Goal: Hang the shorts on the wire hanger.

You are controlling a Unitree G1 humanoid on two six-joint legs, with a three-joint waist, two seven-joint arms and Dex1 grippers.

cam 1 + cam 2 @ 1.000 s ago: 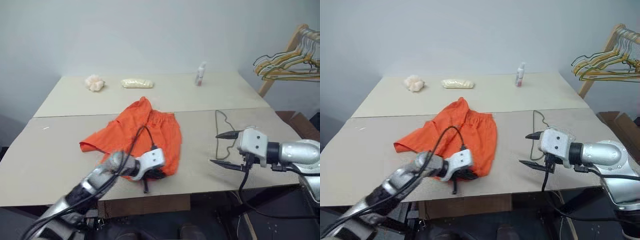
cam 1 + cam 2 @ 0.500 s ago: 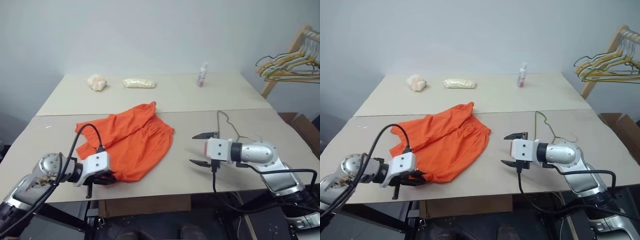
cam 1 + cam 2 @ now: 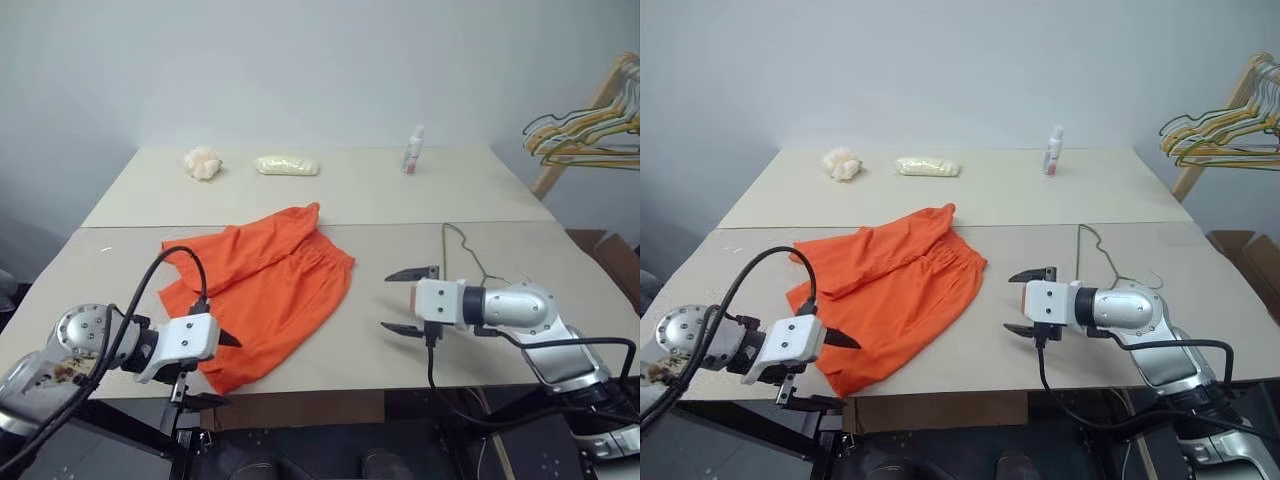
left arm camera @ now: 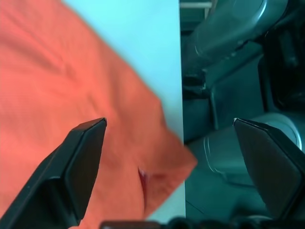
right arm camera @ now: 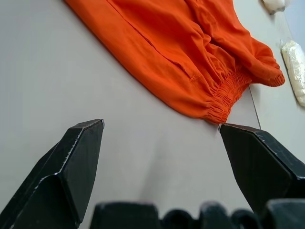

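**Left pincer lets go of the shorts**

Released since a moment ago, the shorts [image 3: 258, 292] are lying spread on the table [image 3: 520, 215], one corner reaching the front edge; the left gripper [image 3: 212, 372], clamped on that corner a second back, is now standing with fingers wide apart and holding nothing, just off the table edge beside the shorts. Right of the shorts, the right gripper [image 3: 407, 301] is hovering over the tabletop, fingers spread wide and empty, pointing toward the elastic waistband. Beyond it, farther from the shorts, the wire hanger [image 3: 465, 256] is lying flat. Behind the shorts, a small bottle [image 3: 413, 151] is standing near the table's far edge.
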